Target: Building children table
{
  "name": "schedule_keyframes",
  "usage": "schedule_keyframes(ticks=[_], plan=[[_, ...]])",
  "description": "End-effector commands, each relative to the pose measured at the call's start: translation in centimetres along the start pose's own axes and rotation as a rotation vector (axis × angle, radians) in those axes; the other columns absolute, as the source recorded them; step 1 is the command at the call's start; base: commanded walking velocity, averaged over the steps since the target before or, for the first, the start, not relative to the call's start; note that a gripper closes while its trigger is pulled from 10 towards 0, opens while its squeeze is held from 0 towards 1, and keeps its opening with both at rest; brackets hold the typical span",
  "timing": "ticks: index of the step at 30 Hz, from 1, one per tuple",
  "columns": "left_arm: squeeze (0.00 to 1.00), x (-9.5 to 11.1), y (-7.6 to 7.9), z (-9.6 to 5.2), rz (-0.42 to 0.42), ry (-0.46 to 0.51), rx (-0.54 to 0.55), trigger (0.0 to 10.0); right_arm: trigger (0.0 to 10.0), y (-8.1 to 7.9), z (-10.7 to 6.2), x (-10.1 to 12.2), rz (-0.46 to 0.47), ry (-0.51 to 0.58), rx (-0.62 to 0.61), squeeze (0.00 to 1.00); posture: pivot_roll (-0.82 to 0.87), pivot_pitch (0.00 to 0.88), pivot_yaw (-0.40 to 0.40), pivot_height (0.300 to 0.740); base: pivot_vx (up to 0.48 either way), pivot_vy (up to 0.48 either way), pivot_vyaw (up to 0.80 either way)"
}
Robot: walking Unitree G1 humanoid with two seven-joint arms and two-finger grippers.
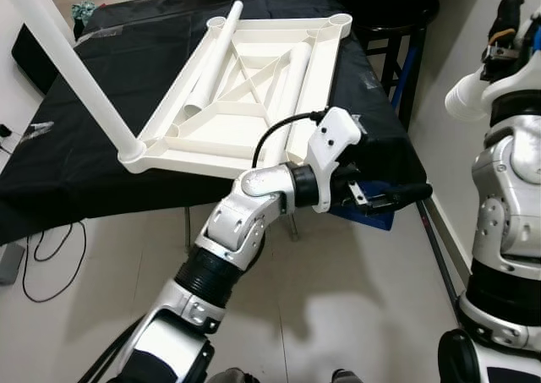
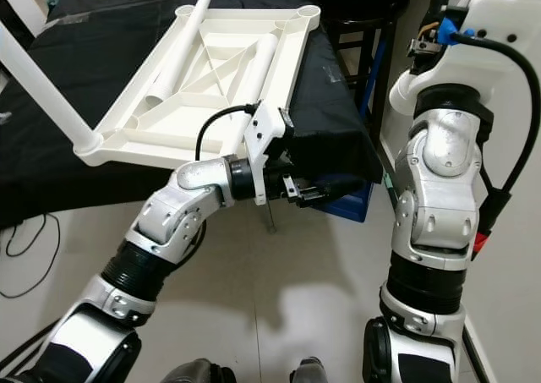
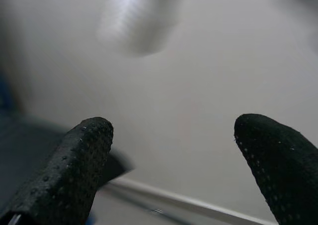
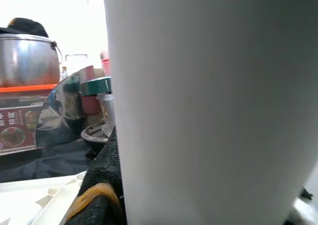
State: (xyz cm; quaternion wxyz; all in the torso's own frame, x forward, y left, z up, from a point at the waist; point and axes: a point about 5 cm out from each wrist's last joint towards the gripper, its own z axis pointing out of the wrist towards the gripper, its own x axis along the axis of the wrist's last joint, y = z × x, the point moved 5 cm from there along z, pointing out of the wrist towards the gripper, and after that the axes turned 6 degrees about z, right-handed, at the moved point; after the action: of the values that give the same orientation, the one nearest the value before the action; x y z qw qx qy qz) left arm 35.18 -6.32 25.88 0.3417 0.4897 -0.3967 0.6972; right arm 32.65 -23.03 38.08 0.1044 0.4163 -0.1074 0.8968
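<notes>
Black-draped bench (image 1: 76, 159) across upper half of left eye view; white tabletop (image 1: 254, 95) upside down on it, upper centre, one leg (image 1: 72, 66) fitted at lower-left corner, two loose legs (image 1: 207, 57) lying in frame. Left gripper (image 1: 397, 199) centre right, at bench's front edge, against black drape and blue box.

Right eye view: right arm (image 2: 439, 172) raised at right edge.

Left wrist: black fingers (image 3: 74, 170) spread wide, holding nothing.

Right wrist: white tube (image 4: 213, 106) close against lens beside one finger (image 4: 107, 180); grip cannot be told.
</notes>
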Motion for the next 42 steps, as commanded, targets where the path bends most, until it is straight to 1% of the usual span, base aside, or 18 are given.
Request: schedule_keyframes(ticks=[1,2,3,6,8,9,10,15,16,18,20,21,23,28,30,33,42], plan=[[0.0,-0.8,-4.0,-0.9,0.048,-0.048,0.236,10.0,10.0,-0.7,-0.1,0.3,0.018,0.011,0.022,0.0,0.06,0.185,0.077,0.74,0.0,0.0,-0.79],[0.0,-0.8,-4.0,-0.9,0.048,-0.048,0.236,10.0,10.0,-0.7,-0.1,0.3,0.018,0.011,0.022,0.0,0.06,0.185,0.077,0.74,0.0,0.0,-0.79],[0.0,-0.6,-5.0,-1.2,0.071,-0.054,0.305,10.0,10.0,-0.8,-0.2,0.2,0.02,0.009,0.023,0.0,0.06,0.183,0.077,0.74,0.0,0.0,-0.79],[0.0,-0.6,-5.0,-1.2,0.071,-0.054,0.305,10.0,10.0,-0.8,-0.2,0.2,0.02,0.009,0.023,0.0,0.06,0.183,0.077,0.74,0.0,0.0,-0.79],[0.0,1.4,-6.4,-2.0,0.121,0.002,0.409,10.0,10.0,-1.7,-0.9,-0.4,0.036,-0.012,0.055,0.0,0.06,0.161,0.066,0.74,0.0,0.0,-0.6],[0.0,1.4,-6.4,-2.0,0.121,0.002,0.409,10.0,10.0,-1.7,-0.9,-0.4,0.036,-0.012,0.055,0.0,0.06,0.161,0.066,0.74,0.0,0.0,-0.42],[0.0,3.3,-6.8,-2.7,0.16,0.06,0.477,10.0,10.0,-2.7,-1.6,-1.3,0.057,-0.04,0.09,0.0,0.07,0.148,0.053,0.74,0.0,0.0,0.0],[0.0,4.3,-7.0,-3.3,0.149,0.093,0.519,10.0,10.0,-3.3,-1.9,-1.9,0.075,-0.058,0.117,0.0,0.07,0.138,0.048,0.74,0.0,0.0,0.0],[0.0,4.7,-7.2,-3.7,0.148,0.106,0.542,10.0,10.0,-3.5,-2.0,-2.2,0.099,-0.069,0.128,0.0,0.06,0.133,0.047,0.74,0.0,0.0,0.0],[0.0,4.7,-7.2,-3.7,0.148,0.106,0.542,10.0,10.0,-3.5,-2.0,-2.2,0.099,-0.069,0.128,0.0,0.06,0.133,0.047,0.74,0.0,0.0,0.0],[0.0,5.0,-7.5,-4.2,0.162,0.118,0.571,10.0,10.0,-3.9,-2.2,-2.5,0.126,-0.078,0.144,0.0,0.06,0.125,0.04,0.74,0.0,0.0,0.0],[0.0,5.0,-7.5,-4.2,0.162,0.118,0.571,10.0,10.0,-3.9,-2.2,-2.5,0.126,-0.078,0.144,0.0,0.06,0.125,0.04,0.74,0.0,0.0,0.0],[0.0,5.0,-8.0,-4.6,0.174,0.122,0.606,10.0,10.0,-4.1,-2.2,-2.6,0.122,-0.08,0.154,0.0,0.07,0.121,0.037,0.74,0.322,0.0,0.0],[0.0,4.9,-8.2,-4.9,0.179,0.118,0.618,10.0,10.0,-4.1,-2.2,-2.7,0.121,-0.081,0.157,0.0,0.07,0.122,0.037,0.74,0.344,0.0,0.0],[0.0,4.5,-8.7,-5.4,0.185,0.098,0.648,10.0,10.0,-4.3,-2.2,-2.7,0.124,-0.081,0.159,0.0,0.07,0.124,0.038,0.74,0.384,0.0,0.0],[0.0,4.4,-8.8,-5.5,0.192,0.088,0.656,10.0,10.0,-4.3,-2.2,-2.6,0.126,-0.077,0.16,0.0,0.06,0.123,0.035,0.74,0.399,0.0,0.0],[0.0,4.4,-9.2,-5.9,0.202,0.072,0.673,10.0,10.0,-4.2,-1.9,-2.3,0.129,-0.066,0.165,0.0,0.07,0.126,0.038,0.74,0.396,-0.265,0.0]])
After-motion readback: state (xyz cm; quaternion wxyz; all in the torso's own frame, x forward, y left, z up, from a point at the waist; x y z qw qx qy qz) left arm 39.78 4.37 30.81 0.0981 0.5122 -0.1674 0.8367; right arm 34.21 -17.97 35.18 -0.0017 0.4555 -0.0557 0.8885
